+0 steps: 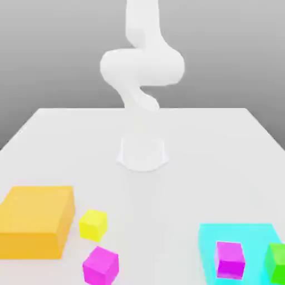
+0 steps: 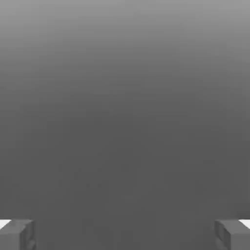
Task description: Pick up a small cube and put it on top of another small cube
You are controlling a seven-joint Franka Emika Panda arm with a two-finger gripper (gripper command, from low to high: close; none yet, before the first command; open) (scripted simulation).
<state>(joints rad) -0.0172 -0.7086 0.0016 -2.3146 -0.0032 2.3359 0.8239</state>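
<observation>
A small yellow cube [image 1: 93, 224] rests on the white table near the front, on the exterior view's left. A small magenta cube [image 1: 101, 265] lies just in front of it. On the right, a second magenta cube [image 1: 230, 259] and a green cube [image 1: 276, 261] appear to sit on a flat cyan block [image 1: 211, 239]. The white arm [image 1: 142, 67] is curled high above its base [image 1: 142, 151], far from every cube. In the hand view my gripper [image 2: 125, 235] is open, its grey fingertips [image 2: 17, 235] wide apart with nothing between them, facing plain grey background.
A large orange block [image 1: 36, 220] stands at the front left, close beside the yellow cube. The cyan block reaches the picture's front right edge. Bare white table [image 1: 142, 189] stretches between the arm's base and the cubes.
</observation>
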